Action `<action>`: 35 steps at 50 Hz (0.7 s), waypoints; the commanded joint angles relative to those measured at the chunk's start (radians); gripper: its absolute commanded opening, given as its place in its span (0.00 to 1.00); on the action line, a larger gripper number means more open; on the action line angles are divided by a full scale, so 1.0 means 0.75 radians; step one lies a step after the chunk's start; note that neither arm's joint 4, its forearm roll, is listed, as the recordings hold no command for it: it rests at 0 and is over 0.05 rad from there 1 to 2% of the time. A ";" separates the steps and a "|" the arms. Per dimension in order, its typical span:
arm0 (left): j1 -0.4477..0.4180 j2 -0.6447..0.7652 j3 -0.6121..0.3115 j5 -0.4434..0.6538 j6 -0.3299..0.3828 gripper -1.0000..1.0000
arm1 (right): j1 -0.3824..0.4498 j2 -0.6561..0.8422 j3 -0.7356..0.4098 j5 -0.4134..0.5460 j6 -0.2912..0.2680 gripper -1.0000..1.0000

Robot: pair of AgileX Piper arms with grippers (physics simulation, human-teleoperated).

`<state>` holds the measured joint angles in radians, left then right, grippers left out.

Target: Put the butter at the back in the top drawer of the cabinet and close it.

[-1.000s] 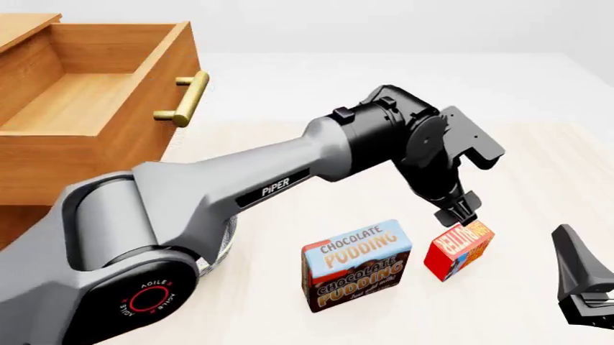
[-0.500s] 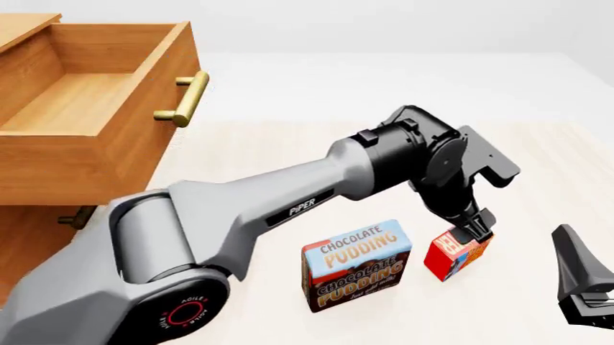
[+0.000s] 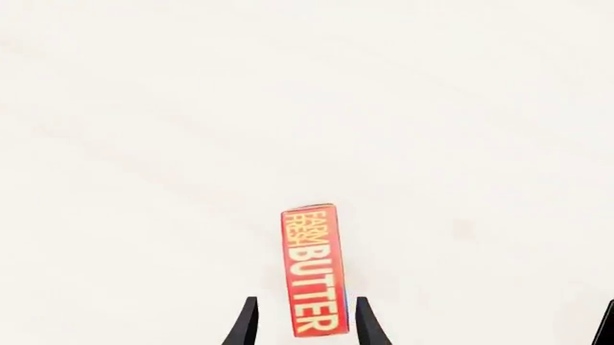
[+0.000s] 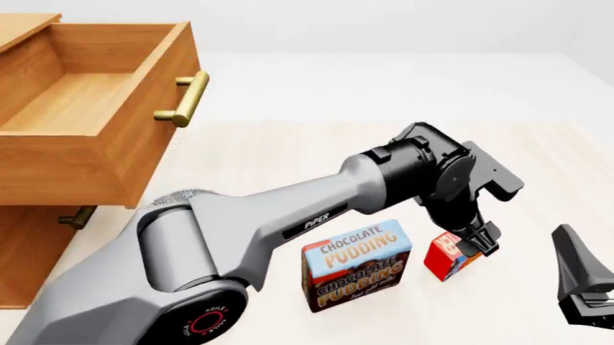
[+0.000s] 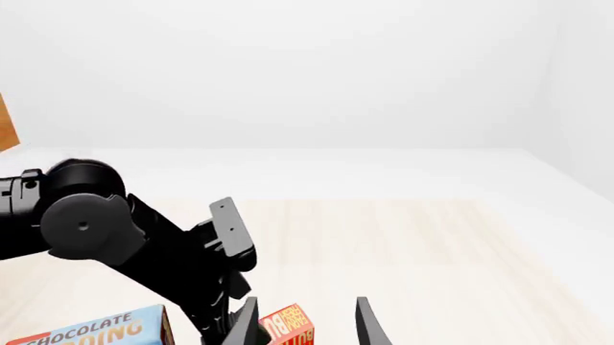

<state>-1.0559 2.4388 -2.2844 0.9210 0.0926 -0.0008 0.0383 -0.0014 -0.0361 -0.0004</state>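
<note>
left gripper (image 4: 476, 244) straddled the butter (image 4: 451, 255)
its jaws stood spread either side, not yet clamped; right gripper (image 4: 582, 291) jaws spread.

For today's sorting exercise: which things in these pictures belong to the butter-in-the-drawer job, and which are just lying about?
Belonging to the job:
small red-orange butter box
open light-brown wooden top drawer
orange-brown wooden cabinet
left pincer, its fingers either side of the butter box

Just lying about:
blue-brown chocolate pudding box
right pincer, idle
</note>
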 commanded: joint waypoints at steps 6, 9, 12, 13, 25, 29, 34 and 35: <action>-0.015 0.057 -0.036 0.005 -0.047 1.00 | 0.000 0.000 0.000 0.000 0.000 1.00; -0.014 0.058 -0.034 0.004 -0.048 1.00 | 0.000 0.000 0.000 0.000 0.000 1.00; -0.012 0.067 -0.046 0.009 -0.051 1.00 | 0.000 0.000 0.000 0.000 0.000 1.00; -0.011 0.072 -0.047 0.008 -0.054 1.00 | -0.001 0.001 0.000 -0.001 0.000 1.00; -0.009 0.107 -0.068 0.016 -0.064 1.00 | 0.001 -0.002 0.000 0.002 0.000 1.00; -0.007 0.111 -0.066 0.014 -0.064 1.00 | 0.001 0.001 0.000 -0.001 0.000 1.00; -0.005 0.112 -0.062 0.013 -0.062 1.00 | 0.001 0.002 0.000 -0.003 0.000 1.00; -0.006 0.113 -0.062 0.013 -0.064 1.00 | 0.001 0.002 0.000 -0.002 0.000 1.00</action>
<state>-1.0621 2.5143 -2.3310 0.9317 0.0476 -0.0003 0.0387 -0.0012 -0.0368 -0.0005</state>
